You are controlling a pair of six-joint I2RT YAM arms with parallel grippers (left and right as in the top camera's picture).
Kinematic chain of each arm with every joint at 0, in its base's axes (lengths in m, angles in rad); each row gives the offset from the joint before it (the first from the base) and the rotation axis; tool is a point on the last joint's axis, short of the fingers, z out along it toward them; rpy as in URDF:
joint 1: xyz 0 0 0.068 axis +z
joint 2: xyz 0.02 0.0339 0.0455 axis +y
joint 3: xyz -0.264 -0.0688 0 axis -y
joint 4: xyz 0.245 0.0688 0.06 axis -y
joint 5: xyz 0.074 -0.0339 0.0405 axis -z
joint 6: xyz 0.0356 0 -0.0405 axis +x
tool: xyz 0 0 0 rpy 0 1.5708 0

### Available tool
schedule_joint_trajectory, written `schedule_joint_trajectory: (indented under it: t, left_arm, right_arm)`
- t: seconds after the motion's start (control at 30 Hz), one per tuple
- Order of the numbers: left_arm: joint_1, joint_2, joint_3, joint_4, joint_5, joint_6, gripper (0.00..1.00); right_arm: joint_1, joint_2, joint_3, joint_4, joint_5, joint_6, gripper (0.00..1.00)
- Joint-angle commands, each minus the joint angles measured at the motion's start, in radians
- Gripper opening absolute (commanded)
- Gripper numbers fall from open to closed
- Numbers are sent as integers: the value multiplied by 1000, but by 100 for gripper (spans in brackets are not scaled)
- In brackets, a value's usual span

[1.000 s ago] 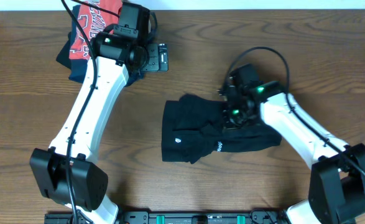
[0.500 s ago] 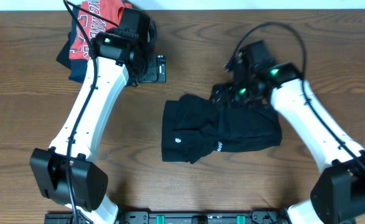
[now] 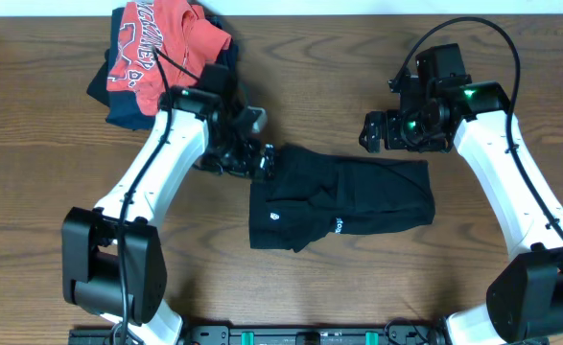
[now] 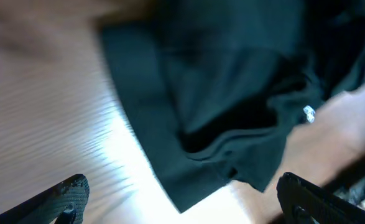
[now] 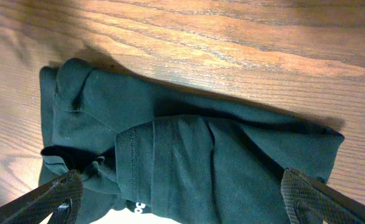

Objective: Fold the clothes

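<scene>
The clothes, a black T-shirt [image 3: 343,196], lie folded into a rough rectangle in the middle of the table, a small white emblem [image 3: 273,218] showing near the left end. My left gripper [image 3: 265,161] is open at the shirt's back left corner; in the blurred left wrist view the black fabric [image 4: 232,93] fills the top and a corner of it points down between the two fingertips [image 4: 67,198]. My right gripper [image 3: 372,131] hangs open just behind the shirt's right half, holding nothing. The right wrist view looks down on the creased shirt [image 5: 201,149] from above.
A red shirt with white lettering [image 3: 147,43] lies on a dark navy garment [image 3: 118,107] at the back left corner. Bare wooden table [image 3: 70,192] surrounds the black shirt. The table's back edge runs along the top of the overhead view.
My right gripper opened, let go of the shirt and drew back up to the right. The left arm swung from beside the red pile to the shirt's back left corner.
</scene>
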Motion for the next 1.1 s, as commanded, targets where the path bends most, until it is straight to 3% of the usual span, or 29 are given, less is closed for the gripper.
schedule_joint_trajectory:
  t: [0.0,0.4,0.77,1.07]
  left_arm:
    - [6,14,-54,15,121,99,98]
    - [98,17,-275,203,148,74,98]
    - [128,165,-328,270,432,127,98]
    - [120,266,-327,269,529,126,98]
  right_arm:
    - [-5,-19,19,-3,7,-30,99]
    - [-3,-19,19,-12,40,-37,99]
    - [-2,-19,19,12,40,-8,99]
    - [-3,-19,19,17,40,-3,99]
